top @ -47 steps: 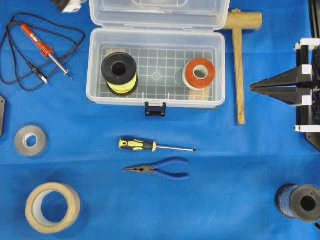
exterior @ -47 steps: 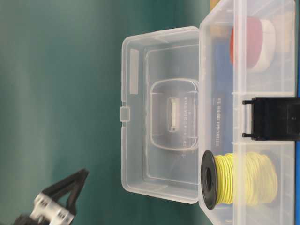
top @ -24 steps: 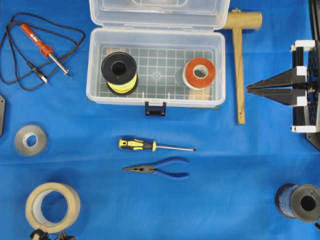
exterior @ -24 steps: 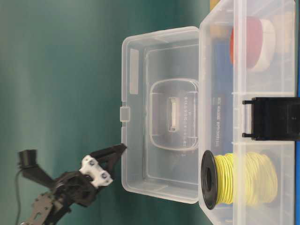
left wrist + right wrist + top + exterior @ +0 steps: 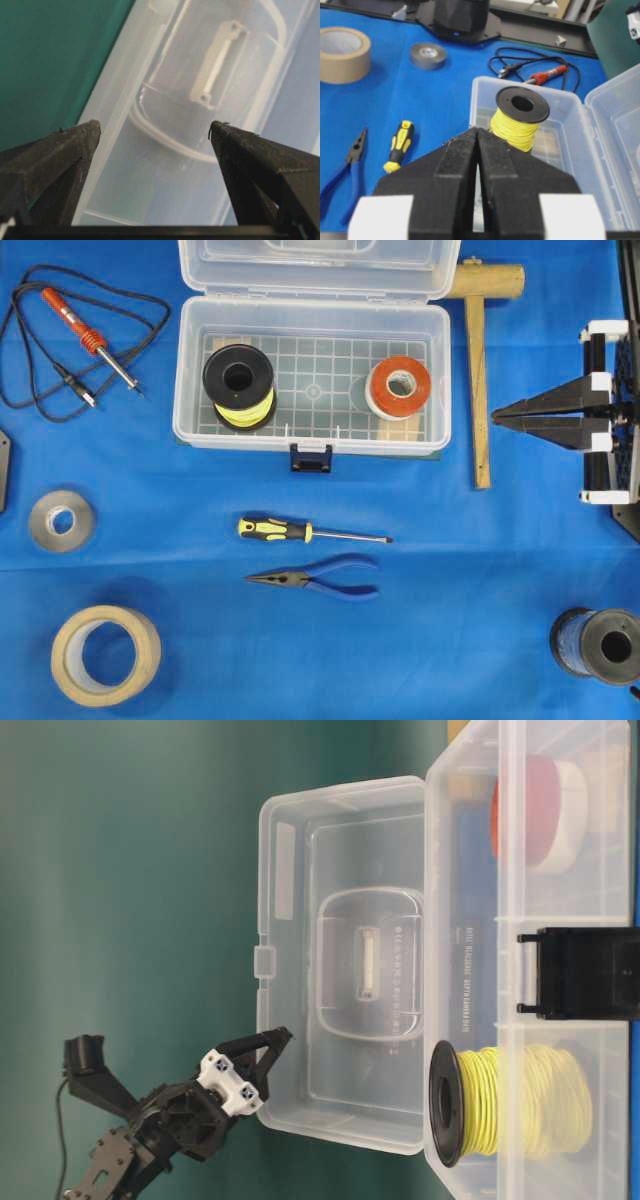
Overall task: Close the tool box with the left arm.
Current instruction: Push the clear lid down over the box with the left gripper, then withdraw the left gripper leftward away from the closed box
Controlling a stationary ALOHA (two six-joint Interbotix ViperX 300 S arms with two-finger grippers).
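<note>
The clear tool box (image 5: 310, 445) stands open on the blue cloth with its lid (image 5: 318, 265) upright at the back. It holds a yellow wire spool (image 5: 238, 385) and an orange tape roll (image 5: 399, 387). Its dark latch (image 5: 311, 457) hangs at the front. My left gripper (image 5: 273, 1050) is open at the free rim of the lid (image 5: 340, 960), near one corner. In the left wrist view the lid (image 5: 200, 75) fills the gap between the spread fingers. I cannot tell if they touch it. My right gripper (image 5: 497, 412) is shut and empty, to the right of the box.
A wooden mallet (image 5: 480, 360) lies between the box and my right gripper. A screwdriver (image 5: 300, 531) and pliers (image 5: 320, 578) lie in front of the box. A soldering iron (image 5: 90, 335), grey tape (image 5: 60, 521), beige tape (image 5: 105, 654) and a blue spool (image 5: 598, 645) lie around.
My left gripper has come down, further into the table-level view and moved up to the lid's free rim. The right gripper shifted slightly left, then stayed. The lid remains upright.
</note>
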